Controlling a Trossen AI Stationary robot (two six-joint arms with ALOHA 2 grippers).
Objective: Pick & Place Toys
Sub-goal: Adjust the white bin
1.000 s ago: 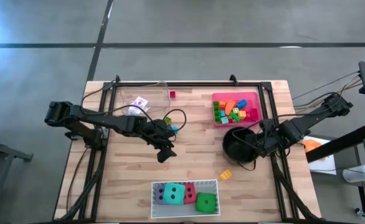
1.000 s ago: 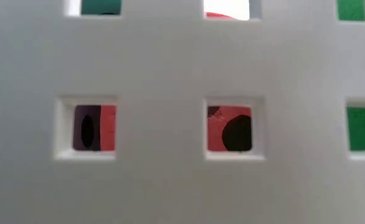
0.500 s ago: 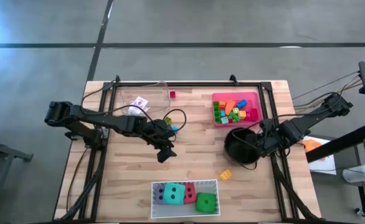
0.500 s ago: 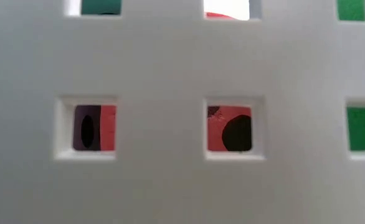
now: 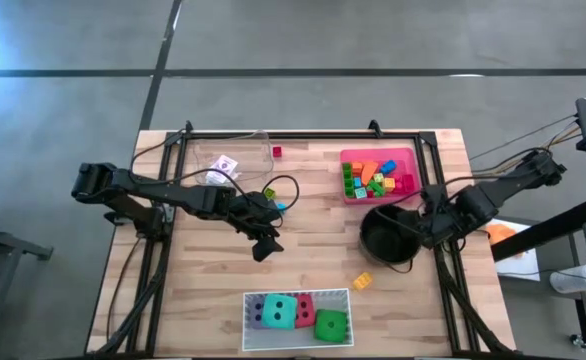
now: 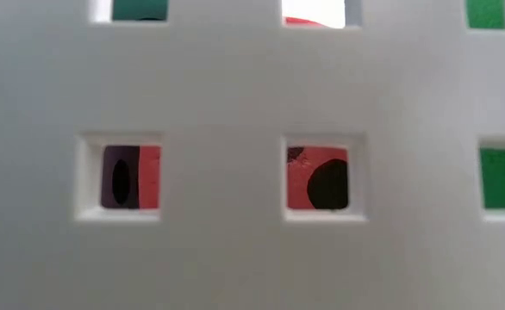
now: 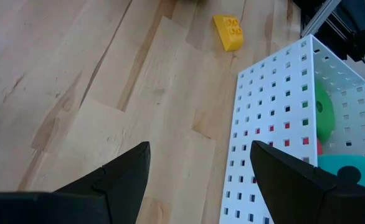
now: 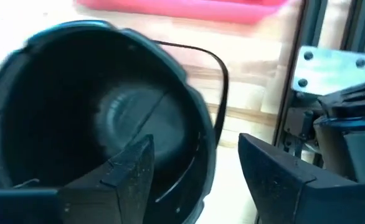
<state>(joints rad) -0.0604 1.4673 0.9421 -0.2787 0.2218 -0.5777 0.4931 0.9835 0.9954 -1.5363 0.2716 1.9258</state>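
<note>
My left gripper (image 5: pixel 266 246) hangs over the bare middle of the wooden table (image 5: pixel 313 225) with its fingers spread and nothing between them; my right gripper (image 8: pixel 192 177) sits at the rim of the black round plastic pot (image 8: pixel 101 118), fingers parted and holding nothing. The loose small yellow studded plastic block (image 7: pixel 227 32) lies on the boards between that pot and the white perforated tray (image 7: pixel 276 118), where the soft green (image 5: pixel 330 325), teal (image 5: pixel 281 311), red (image 5: pixel 304 303) and purple dice (image 5: pixel 258 313) already sit. I judge the block light, rigid and a bit slick, so I would pinch its two flat long sides. No writing or brand can be read
</note>
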